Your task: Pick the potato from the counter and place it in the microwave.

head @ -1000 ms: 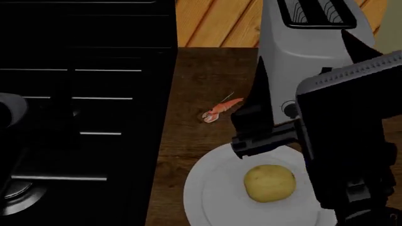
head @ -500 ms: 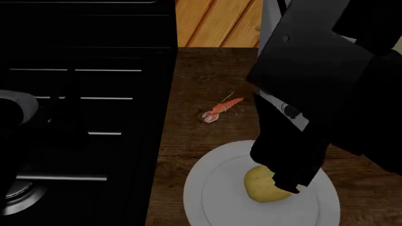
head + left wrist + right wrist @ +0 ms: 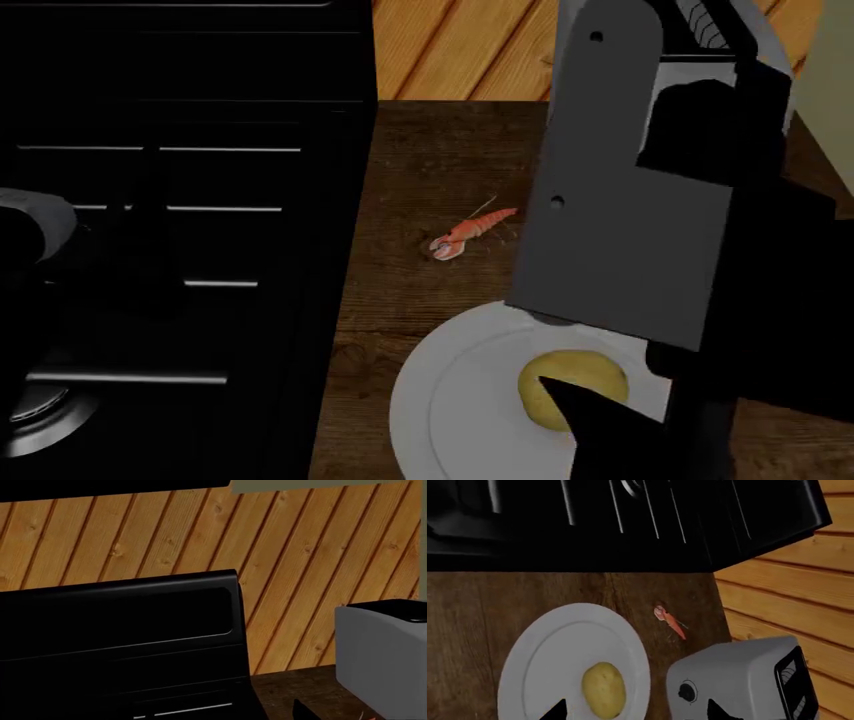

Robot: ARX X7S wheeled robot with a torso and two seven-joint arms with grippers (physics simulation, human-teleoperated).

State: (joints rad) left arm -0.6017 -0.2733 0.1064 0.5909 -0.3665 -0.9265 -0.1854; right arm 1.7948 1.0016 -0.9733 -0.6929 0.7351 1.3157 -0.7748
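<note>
Hovering above the potato [image 3: 604, 689], right gripper [image 3: 637, 711] spread; firm, smooth, roundish, so pinching across its narrow middle; left gripper partly seen.

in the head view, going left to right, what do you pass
black gas stove top → dark brown wood-grain counter → small pink-orange shrimp → yellowish-tan oval potato on the round white plate → the robot's grey and black right arm
</note>
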